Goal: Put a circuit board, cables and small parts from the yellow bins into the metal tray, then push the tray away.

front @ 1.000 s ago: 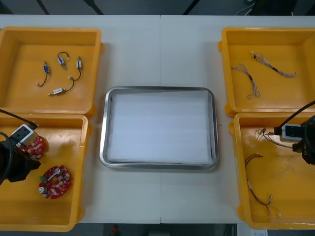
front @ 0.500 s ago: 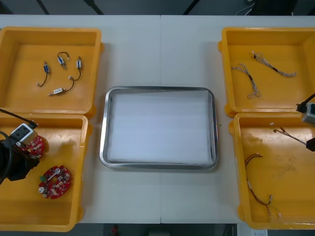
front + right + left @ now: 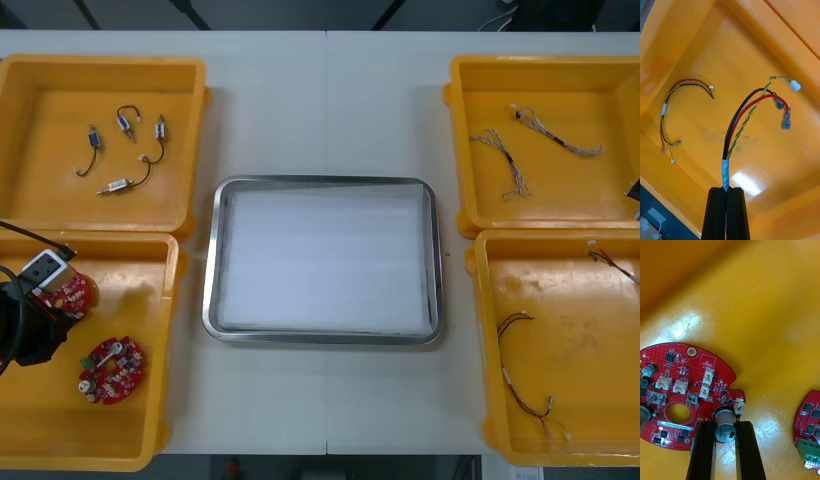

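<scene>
**Left gripper**: the jaws stand narrow, one on each side of a grey cylindrical component at the rim of a round red circuit board, and appear to clamp it. The raised component offers a hold that the flat board, lying on the bin floor, does not. A second red circuit board lies near it, apart. Both rest in the yellow plastic bin at the near left of the shiny metal tray, which sits white inside at the middle of the light surface.

**Right gripper**: the jaws are pressed together on the white-taped middle of a cable bundle of black, red and yellow-green twisted wires. The wires rise free, with the blue terminals and white plug off the bin floor, and the taped middle keeps the strands together. The bundle hangs over the yellow bin at the tray's near right, on the side away from the tray. A loose red, black and yellow cable lies on that bin's floor.

**Far bins:** small metal parts lie at the tray's far left, thin pale cables at its far right.

**Stage (judged):** picking, as nothing has reached the tray. Both loads must travel inward to it. The board may pivot about its single gripped component, and the dangling wires may snag the bin wall.
</scene>
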